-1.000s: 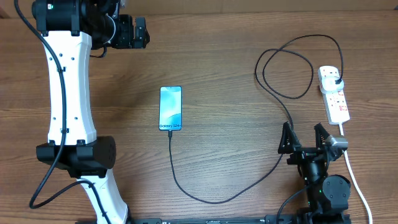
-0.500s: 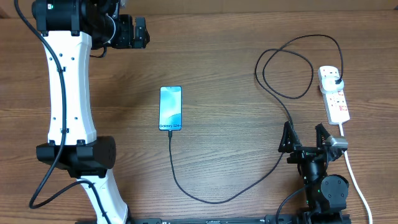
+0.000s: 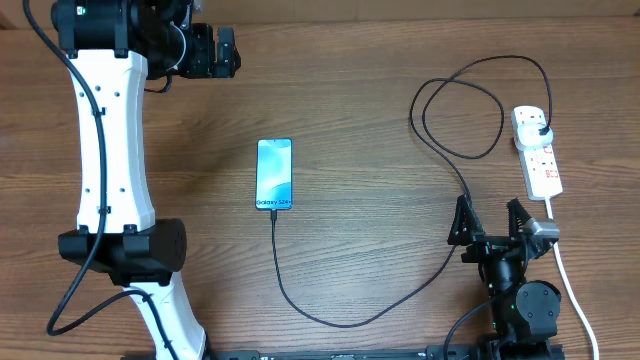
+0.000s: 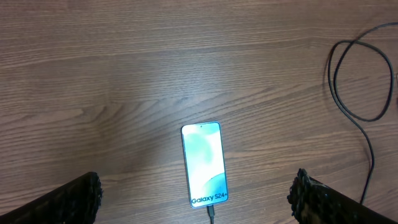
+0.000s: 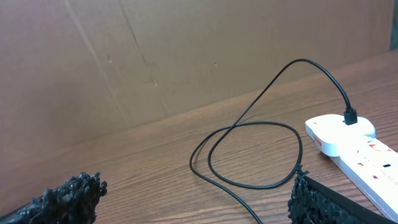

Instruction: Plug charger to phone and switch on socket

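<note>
Your left gripper (image 3: pixel 226 52) and right gripper (image 3: pixel 487 214) sit spread and empty, clear of the charger (image 3: pixel 274 248), presumably because it already joins the lit phone (image 3: pixel 274 174) to the socket (image 3: pixel 541 160).

The overhead camera looks straight down on the whole table (image 3: pixel 380 90). The left wrist camera hangs high, facing down at the phone (image 4: pixel 203 163), also seen mid-table from overhead. The right wrist camera sits low, looking nearly level across the wood at the power strip (image 5: pixel 367 158) and cable (image 5: pixel 261 123), which overhead shows at right.
</note>
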